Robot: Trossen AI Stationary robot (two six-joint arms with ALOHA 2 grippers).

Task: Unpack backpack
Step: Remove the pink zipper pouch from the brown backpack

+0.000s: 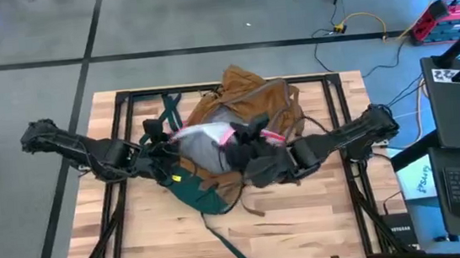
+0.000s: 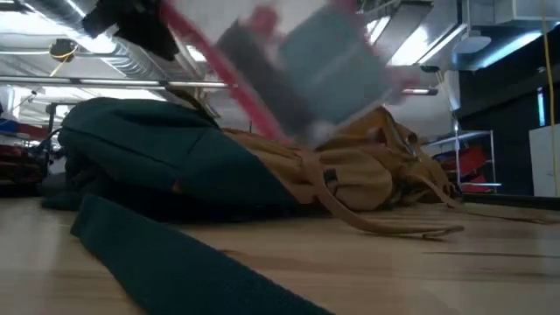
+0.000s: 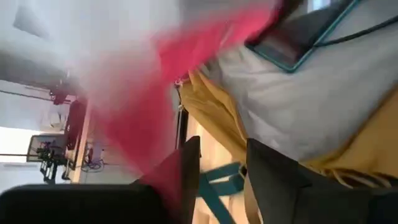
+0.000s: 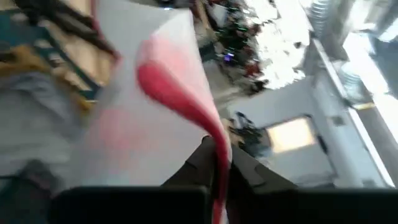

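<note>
1. Now my right gripper [image 4: 217, 163] pinches the pouch's [image 1: 205, 133] pink edge; my left gripper [image 3: 214, 171] is open beside its other edge, above the backpack [image 1: 249, 102].
2. Backpack looks soft and floppy; I'd grab its opening rim.
3. It lies mid-table, long axis running from near-left to far-right, opening toward the grippers.

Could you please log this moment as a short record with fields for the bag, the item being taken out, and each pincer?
backpack: backpack lies open on the wooden table, dark teal strap trailing toward the front edge
item: clear pink-edged pouch, lifted above the backpack opening
left pincer: left pincer at the pouch's pink edge; open, holding nothing
right pincer: right pincer shut on the pouch's pink edge
status: pouch in the air, not set down on the table
</note>
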